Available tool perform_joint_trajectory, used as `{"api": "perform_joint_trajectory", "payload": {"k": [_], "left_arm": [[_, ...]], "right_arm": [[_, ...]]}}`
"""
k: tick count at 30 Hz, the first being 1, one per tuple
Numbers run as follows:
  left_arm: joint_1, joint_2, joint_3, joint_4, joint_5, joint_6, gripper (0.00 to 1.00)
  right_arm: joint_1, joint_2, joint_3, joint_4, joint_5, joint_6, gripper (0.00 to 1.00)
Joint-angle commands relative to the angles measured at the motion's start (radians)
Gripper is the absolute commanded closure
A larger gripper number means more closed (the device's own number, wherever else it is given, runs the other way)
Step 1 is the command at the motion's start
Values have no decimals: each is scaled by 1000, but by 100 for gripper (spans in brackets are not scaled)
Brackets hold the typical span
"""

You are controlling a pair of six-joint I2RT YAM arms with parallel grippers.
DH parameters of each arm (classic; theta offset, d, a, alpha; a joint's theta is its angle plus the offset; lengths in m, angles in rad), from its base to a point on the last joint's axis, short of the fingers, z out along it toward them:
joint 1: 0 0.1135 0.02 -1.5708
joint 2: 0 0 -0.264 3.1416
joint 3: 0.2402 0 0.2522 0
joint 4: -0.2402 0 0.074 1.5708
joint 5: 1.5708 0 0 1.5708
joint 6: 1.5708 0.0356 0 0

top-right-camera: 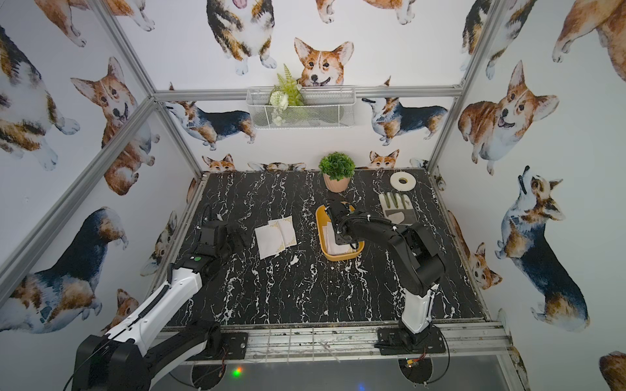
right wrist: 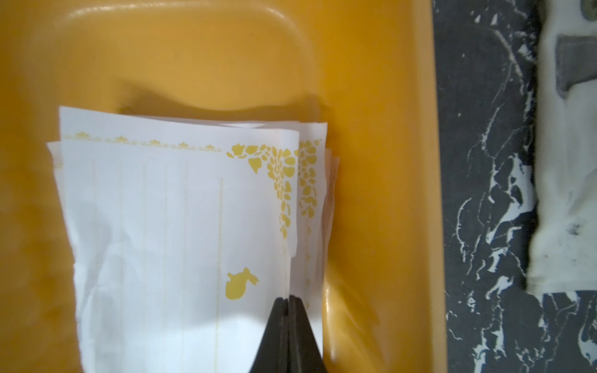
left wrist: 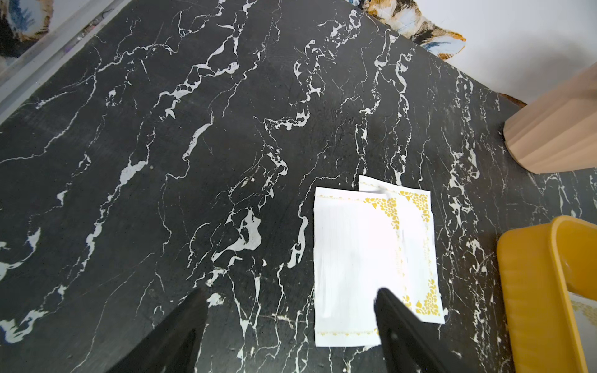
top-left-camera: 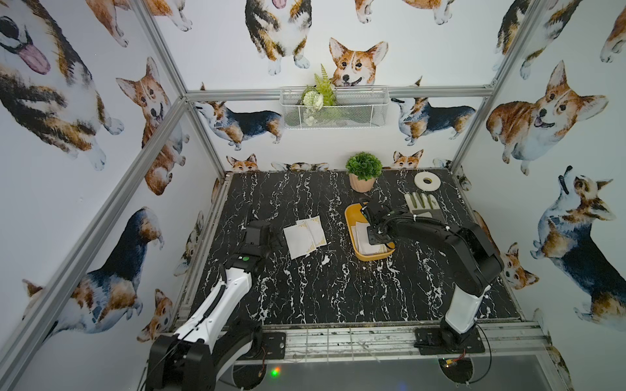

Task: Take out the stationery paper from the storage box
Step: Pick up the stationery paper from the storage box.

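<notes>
Grip stage of a further extraction. Right gripper shut tight on the top-sheet edge of stationery paper, stacked in storage box, right of centre. Removed sheets flat on table, left of box. Left gripper spread open, empty, beside them. Next, as judged: slow lift, separating one sheet.

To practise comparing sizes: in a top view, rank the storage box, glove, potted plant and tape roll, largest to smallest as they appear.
1. Yellow storage box.
2. Glove and potted plant: too alike to rank, the glove partly hidden by the right arm.
3. White tape roll.
</notes>
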Motion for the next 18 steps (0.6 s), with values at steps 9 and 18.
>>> {"api": "perform_joint_trajectory", "payload": {"k": [9,18], "left_arm": [[4,1,0,23,38,-3,15],[2,-10,-69,378,483,-2,14]], "right_arm": [[1,-118,-30,30,3,10,100],[1,-318,-2,-4,-64,-6,100]]}}
